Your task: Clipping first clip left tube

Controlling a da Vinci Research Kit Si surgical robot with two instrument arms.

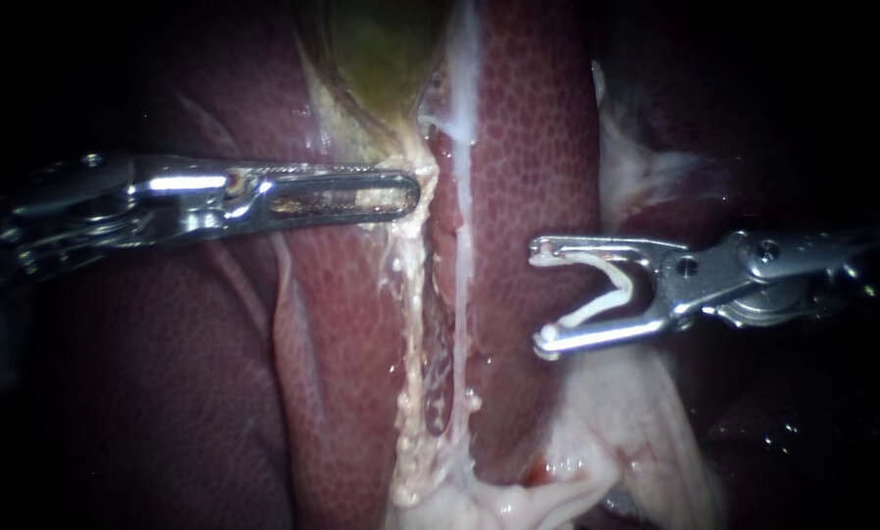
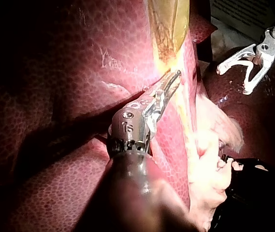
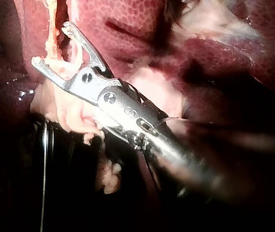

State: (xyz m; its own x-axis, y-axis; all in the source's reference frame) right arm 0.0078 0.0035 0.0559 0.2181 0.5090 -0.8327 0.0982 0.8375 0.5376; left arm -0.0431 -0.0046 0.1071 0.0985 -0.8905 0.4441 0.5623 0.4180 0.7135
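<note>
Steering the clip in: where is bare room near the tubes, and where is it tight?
Free: the bare liver strip between the pale tubes and the right instrument, holding its clip. Crowded: where the left instrument grips pale tissue.

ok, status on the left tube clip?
Left instrument jaws shut on pale tissue below gallbladder. Right instrument jaws hold an open clip, short of the left tube, unclipped. Thin pale strand lies between them.
</note>
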